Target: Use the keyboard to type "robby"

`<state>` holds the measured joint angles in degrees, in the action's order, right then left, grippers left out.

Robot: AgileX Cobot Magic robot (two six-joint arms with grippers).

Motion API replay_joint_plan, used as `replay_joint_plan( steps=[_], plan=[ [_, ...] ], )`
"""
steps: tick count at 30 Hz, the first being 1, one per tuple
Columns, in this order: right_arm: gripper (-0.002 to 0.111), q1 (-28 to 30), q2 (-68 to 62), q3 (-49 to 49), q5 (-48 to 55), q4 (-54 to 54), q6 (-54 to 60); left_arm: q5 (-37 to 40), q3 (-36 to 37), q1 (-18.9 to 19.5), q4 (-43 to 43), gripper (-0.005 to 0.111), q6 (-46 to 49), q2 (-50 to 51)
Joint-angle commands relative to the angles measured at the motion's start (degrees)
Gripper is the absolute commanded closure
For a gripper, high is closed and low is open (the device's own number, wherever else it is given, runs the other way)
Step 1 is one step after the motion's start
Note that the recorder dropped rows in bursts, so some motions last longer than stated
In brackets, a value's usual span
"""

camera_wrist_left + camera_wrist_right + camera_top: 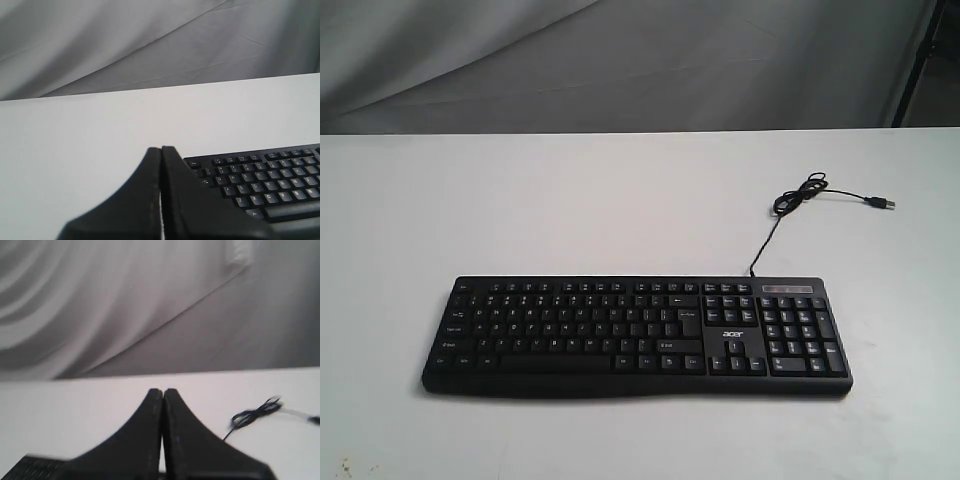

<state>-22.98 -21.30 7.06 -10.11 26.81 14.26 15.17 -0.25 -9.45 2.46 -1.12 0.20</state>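
The wide black keyboard (635,335) with white legends and an "acer" logo lies flat on the white table, near its front edge. Its thin black cable (800,200) coils behind the number pad. Neither arm shows in the exterior view. In the left wrist view my left gripper (161,149) is shut with nothing between its fingers, held beside the keyboard's (265,182) Esc corner. My right gripper (163,391) is shut and empty too; one corner of the keyboard (30,467) and the coiled cable (255,412) show past it.
The white table (570,200) stretches bare behind and to both sides of the keyboard. A grey cloth backdrop (620,60) hangs behind the table's far edge. A dark stand leg (920,60) is at the back right.
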Motion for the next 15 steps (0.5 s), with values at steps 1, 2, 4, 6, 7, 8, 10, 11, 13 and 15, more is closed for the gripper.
replay_joint_plan(
  steps=[1,2,4,6,7,8,10,11,13,15],
  plan=[
    [0.108,13.1,10.1,0.4,8.6,-5.2,0.3,-0.4,0.2,-0.4,0.3,0.107,-0.2,-0.2],
    [0.108,15.1,11.2,0.4,11.1,-5.2,0.3,-0.4,0.2,-0.4,0.3,0.107,-0.2,-0.2],
    [0.108,17.3,12.1,0.4,14.3,-5.2,0.3,-0.4,0.2,-0.4,0.3,0.107,-0.2,-0.2],
    [0.108,17.8,12.1,0.4,15.5,-4.1,0.3,-0.4,0.2,-0.4,0.3,0.107,-0.2,-0.2],
    [0.108,17.7,12.1,0.4,15.5,-2.8,0.3,-0.4,0.2,-0.4,0.3,0.107,-0.2,-0.2],
    [0.108,17.7,12.1,0.4,15.5,-2.0,0.3,-0.4,0.2,-0.4,0.3,0.107,-0.2,-0.2],
    [0.108,17.7,12.1,0.2,15.5,-1.5,0.3,-0.4,0.2,-0.4,0.3,0.107,-0.2,-0.2],
    [0.108,17.7,12.1,0.0,15.3,-1.5,0.3,-0.4,0.2,-0.4,0.3,0.107,-0.2,-0.2],
    [0.108,17.7,12.1,-1.5,15.3,-2.9,0.3,-0.4,0.2,-0.4,0.3,0.107,-0.2,-0.2],
    [0.108,17.7,12.1,-3.2,15.2,-8.5,-2.1,-0.4,0.2,-0.4,0.3,0.107,-0.2,-0.2]
  ],
)
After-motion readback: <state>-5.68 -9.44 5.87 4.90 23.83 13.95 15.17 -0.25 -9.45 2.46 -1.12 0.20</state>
